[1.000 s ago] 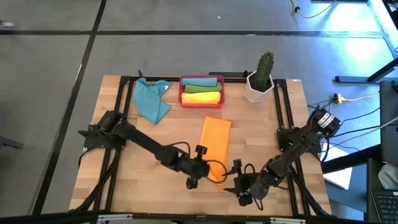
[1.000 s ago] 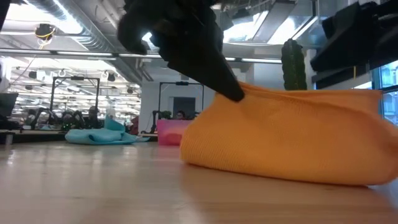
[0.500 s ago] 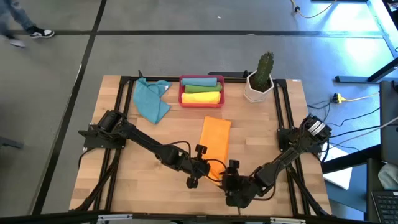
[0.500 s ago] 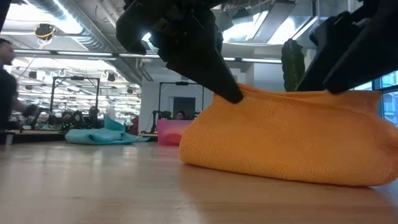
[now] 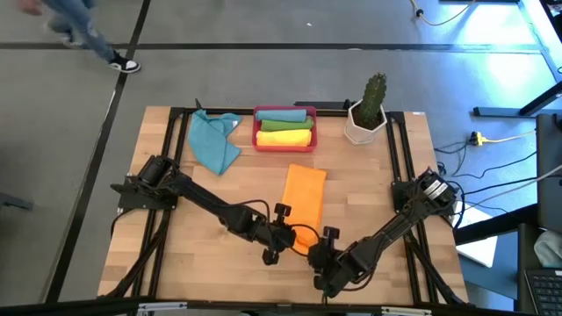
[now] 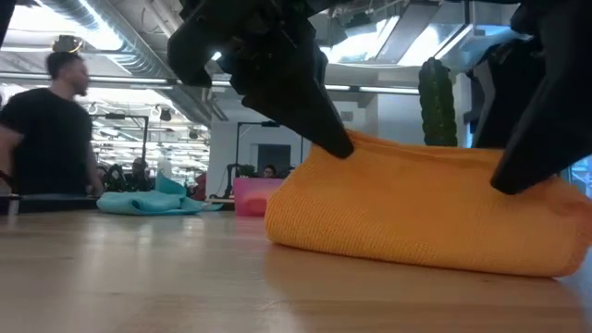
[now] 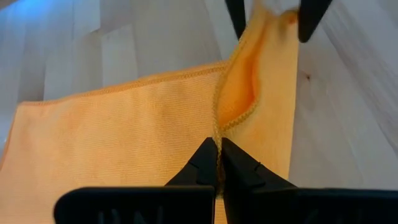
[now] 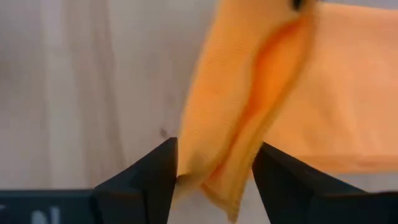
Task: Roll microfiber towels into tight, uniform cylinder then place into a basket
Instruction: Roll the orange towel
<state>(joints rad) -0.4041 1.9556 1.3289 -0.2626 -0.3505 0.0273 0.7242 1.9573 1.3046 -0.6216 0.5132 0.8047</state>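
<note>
An orange towel (image 5: 305,200) lies lengthwise in the middle of the table, its near end folded over into a raised hump (image 6: 416,213). My left gripper (image 5: 292,239) is shut on the left part of that fold. My right gripper (image 8: 214,165) is open at the fold's right part, one finger on each side of it. The red basket (image 5: 256,130) at the far edge holds teal, green and yellow rolled towels. A loose teal towel (image 5: 213,142) lies to its left. My left gripper pinches the hemmed edge (image 7: 217,127) of the folded-over near end between its two fingers, at the fold's left part. The fingers slant down from the table's near left. The fold stands raised, and the rest of the towel lies flat on the table. My right gripper has the fold's right end (image 8: 217,155) between its open fingers; whether a finger (image 8: 163,169) touches the cloth, I cannot tell.
A white pot with a cactus (image 5: 367,112) stands at the far right. A person (image 6: 46,139) walks beyond the table's far left. Bare wood lies to the left and right of the orange towel.
My right gripper has stayed at the orange towel's near end. It has tipped further down and rolled, and has come down beside the fold's right part. My left gripper has kept its hold.
</note>
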